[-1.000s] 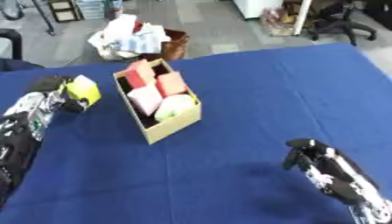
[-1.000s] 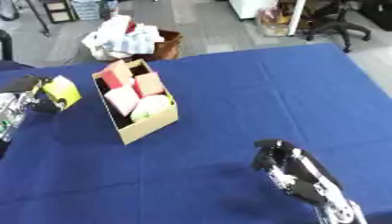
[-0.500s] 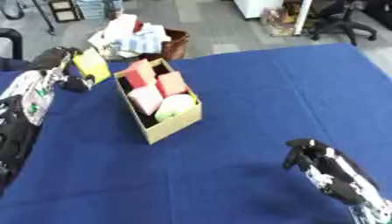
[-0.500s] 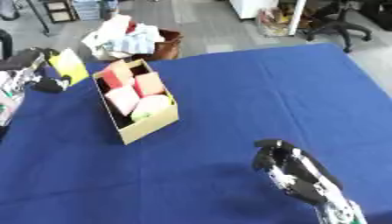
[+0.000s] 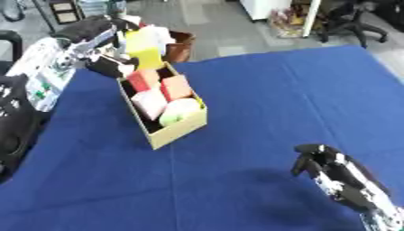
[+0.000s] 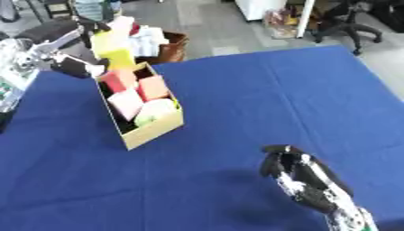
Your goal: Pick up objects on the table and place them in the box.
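1. A grey floor (image 5: 229, 27) lay beyond the blue-clothed table (image 5: 260, 103).
2. A black office chair (image 5: 351, 20) stood at the far right.
3. A brown basket (image 6: 162, 45) of pale things sat on the floor.

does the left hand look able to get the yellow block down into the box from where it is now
Probably yes. The left hand holds the yellow block right above the far end of the box, and nothing stands between them. That end already holds red and pink blocks, so room looks tight.

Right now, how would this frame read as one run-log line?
left hand: holding yellow block above far end of box | right hand: idle, low right, empty | box: already holds several items
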`<state>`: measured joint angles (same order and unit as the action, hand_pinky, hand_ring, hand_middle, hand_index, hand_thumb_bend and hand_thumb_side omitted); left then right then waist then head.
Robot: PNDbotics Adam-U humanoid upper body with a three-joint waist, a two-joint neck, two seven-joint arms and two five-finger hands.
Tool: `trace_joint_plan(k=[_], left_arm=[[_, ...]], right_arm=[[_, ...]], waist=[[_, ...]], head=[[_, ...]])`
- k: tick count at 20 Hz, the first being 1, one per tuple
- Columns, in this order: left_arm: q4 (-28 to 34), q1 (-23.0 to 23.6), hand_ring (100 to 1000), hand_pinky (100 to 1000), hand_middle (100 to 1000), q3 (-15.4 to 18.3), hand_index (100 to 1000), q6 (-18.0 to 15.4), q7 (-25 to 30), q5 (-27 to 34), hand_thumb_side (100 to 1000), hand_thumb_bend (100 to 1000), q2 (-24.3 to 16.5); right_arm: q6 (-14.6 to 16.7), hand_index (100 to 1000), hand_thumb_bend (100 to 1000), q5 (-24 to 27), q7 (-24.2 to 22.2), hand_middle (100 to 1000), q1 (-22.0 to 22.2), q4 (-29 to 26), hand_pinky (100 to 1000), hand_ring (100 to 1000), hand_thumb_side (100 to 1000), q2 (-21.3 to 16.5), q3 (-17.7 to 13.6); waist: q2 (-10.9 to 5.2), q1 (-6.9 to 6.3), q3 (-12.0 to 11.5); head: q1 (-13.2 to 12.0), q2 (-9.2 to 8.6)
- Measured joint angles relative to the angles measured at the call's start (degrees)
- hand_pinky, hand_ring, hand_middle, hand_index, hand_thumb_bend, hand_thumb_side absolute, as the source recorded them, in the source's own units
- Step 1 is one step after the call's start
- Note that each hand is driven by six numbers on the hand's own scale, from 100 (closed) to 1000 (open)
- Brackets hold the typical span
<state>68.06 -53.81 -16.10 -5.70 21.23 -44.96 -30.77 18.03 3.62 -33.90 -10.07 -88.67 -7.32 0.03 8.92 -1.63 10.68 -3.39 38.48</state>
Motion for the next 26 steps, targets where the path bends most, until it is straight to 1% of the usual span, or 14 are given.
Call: trace_joint_plan(k=[5, 13, 15, 17, 19, 21, 22, 23, 25, 26], left_arm=[[-0.18, 0.36, 625, 743, 603, -2.78, 821, -1.76, 2.79, -0.59, 274, 100, 0.24], [-3.12, 1.57, 660, 761, 652, -5.19, 833, -5.16, 3.47, -4.61, 305, 192, 1.69], [-3.29, 1.74, 676, 766, 685, -5.22, 850, -5.72, 3.19, -5.58, 314, 219, 1.69], [-3.37, 2.0, 699, 776, 730, -5.22, 876, -6.05, 2.99, -6.44, 329, 271, 1.68], [-3.32, 2.32, 717, 786, 760, -5.22, 900, -6.41, 3.14, -7.07, 352, 369, 1.65], [-3.2, 3.0, 733, 797, 786, -5.23, 914, -6.76, 3.42, -7.72, 424, 398, 1.52], [-3.15, 3.37, 744, 805, 805, -5.23, 923, -6.87, 3.47, -8.12, 514, 412, 1.43], [-3.0, 3.54, 757, 817, 822, -5.19, 932, -6.94, 3.42, -8.57, 570, 434, 1.21], [-2.59, 3.88, 780, 838, 848, -5.0, 945, -7.02, 3.27, -9.52, 659, 474, 0.74], [-2.37, 4.04, 785, 842, 854, -4.73, 947, -7.01, 3.19, -10.04, 689, 473, 0.48]], right_arm=[[-0.02, 781, 100, 0.0, -0.02, 537, 0.0, 0.0, 569, 577, 431, 0.0, 0.0], [-0.1, 781, 100, 0.0, -0.12, 537, -0.02, 0.0, 569, 577, 431, 0.0, 0.01], [-0.11, 781, 100, 0.0, -0.13, 537, -0.02, 0.0, 570, 577, 431, 0.0, 0.01], [-0.12, 781, 100, 0.0, -0.14, 537, -0.02, 0.0, 570, 577, 432, 0.0, 0.01], [-0.12, 781, 100, 0.0, -0.14, 537, -0.02, 0.0, 570, 577, 431, 0.0, 0.01], [-0.12, 781, 100, 0.0, -0.14, 537, -0.02, 0.0, 570, 577, 431, 0.0, 0.01], [-0.12, 781, 100, 0.0, -0.14, 537, -0.02, 0.0, 570, 577, 431, 0.0, 0.01], [-0.12, 782, 100, 0.0, -0.14, 537, -0.02, 0.0, 570, 577, 431, 0.0, 0.01], [-0.12, 782, 100, 0.0, -0.14, 537, -0.02, 0.0, 570, 577, 431, 0.0, 0.01], [-0.12, 782, 100, 0.0, -0.14, 537, -0.02, 0.0, 570, 577, 431, 0.0, 0.01]], waist=[[0.0, 0.0, 0.06], [0.0, 0.0, 0.25], [0.0, 0.0, 0.25], [0.0, 0.0, 0.25], [0.0, -0.01, 0.26], [0.0, -0.01, 0.25], [0.0, 0.0, 0.24], [0.0, 0.0, 0.24], [0.0, -0.01, 0.23], [0.0, -0.01, 0.22]], head=[[-0.01, -0.01], [-0.01, -0.01], [-0.01, -0.02], [-0.01, -0.03], [-0.01, -0.06], [0.01, -0.26], [0.01, -0.29], [0.01, -0.3], [0.02, -0.3], [0.03, -0.31]])
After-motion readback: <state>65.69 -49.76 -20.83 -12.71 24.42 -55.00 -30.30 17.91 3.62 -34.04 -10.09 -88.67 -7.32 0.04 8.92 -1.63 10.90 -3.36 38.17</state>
